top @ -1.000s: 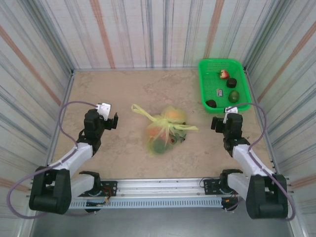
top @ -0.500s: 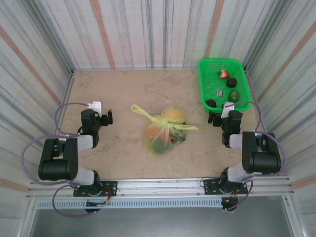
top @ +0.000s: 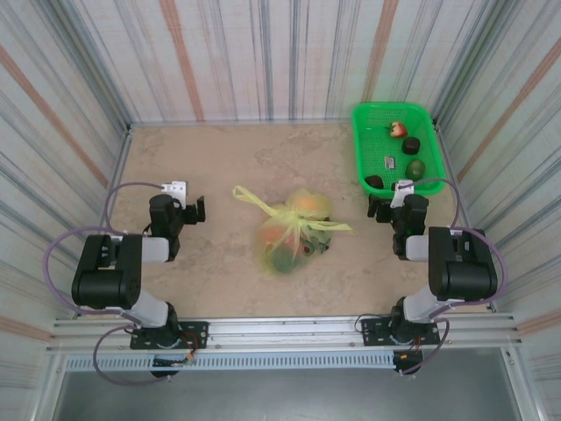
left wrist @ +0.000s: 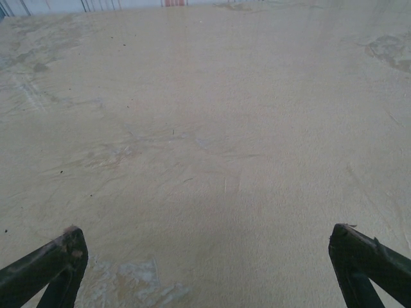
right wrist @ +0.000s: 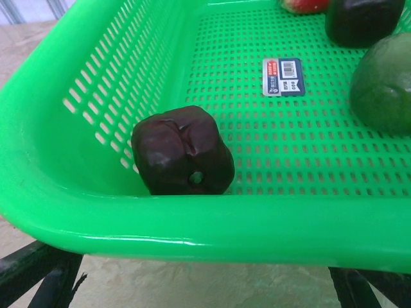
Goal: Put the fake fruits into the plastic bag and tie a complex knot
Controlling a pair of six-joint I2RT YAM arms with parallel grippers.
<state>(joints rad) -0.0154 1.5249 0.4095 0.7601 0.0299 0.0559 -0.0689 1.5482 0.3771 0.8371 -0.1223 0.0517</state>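
Reading both sets of jaws as wide apart, nothing held. The left gripper sits low over the left side of the tabletop, well apart from the load; in its wrist view the two fingers are spread with bare stone-pattern surface between them. The right gripper is on the right side, just beside the near rim of the green mesh basket, which fills the far right corner of the tabletop. The right wrist view has that rim directly ahead, dark fingertips spread at the lower corners; whether they touch the rim I cannot tell. The plastic bag lies around the centre of the tabletop, between the two arms and clear of both, with fake fruits showing orange, red and green through the film. Its knot sits on top, one loose end trailing toward the far left, the other toward the right. The basket holds four loose pieces: a dark fruit against the near wall, a green fruit, another dark one and a red one farther back, plus a barcode label on the floor.
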